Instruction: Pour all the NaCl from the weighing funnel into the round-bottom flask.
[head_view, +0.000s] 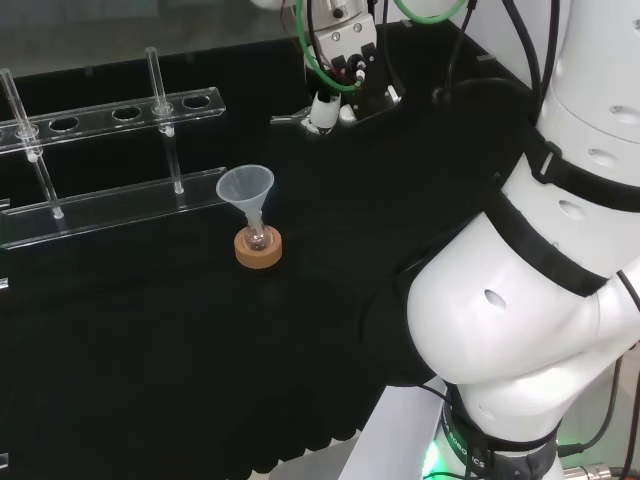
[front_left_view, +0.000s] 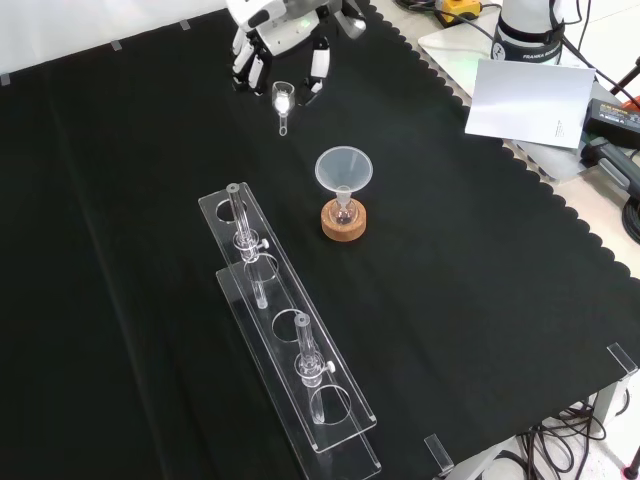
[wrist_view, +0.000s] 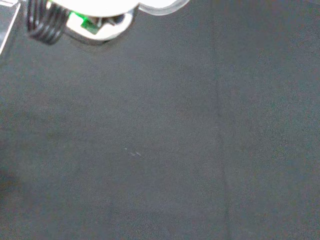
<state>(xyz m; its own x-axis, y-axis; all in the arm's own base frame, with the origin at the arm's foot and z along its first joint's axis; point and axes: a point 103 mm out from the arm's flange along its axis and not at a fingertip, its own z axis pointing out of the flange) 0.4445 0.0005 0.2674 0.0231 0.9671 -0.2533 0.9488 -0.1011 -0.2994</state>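
A small round-bottom flask (head_view: 258, 238) stands on a cork ring (head_view: 258, 252) near the middle of the cloth, with a clear funnel (head_view: 245, 185) set in its neck. In the front view the flask (front_left_view: 344, 213) and its funnel (front_left_view: 344, 168) stand just below and to the right of the hand. The hand (head_view: 342, 52) hangs at the top of the head view, right of and beyond the flask. Its fingers curl round a small glass weighing funnel (head_view: 312, 114), whose spout points left. In the front view the hand (front_left_view: 278, 28) holds the weighing funnel (front_left_view: 282, 100) above the cloth, apart from the flask's funnel.
A clear test-tube rack (head_view: 110, 205) with two upright tubes lies left of the flask in the head view and nearer the camera in the front view (front_left_view: 290, 330). The arm's white links (head_view: 540, 270) stand at the right. A sheet of paper (front_left_view: 530, 100) lies off the cloth's scalloped edge.
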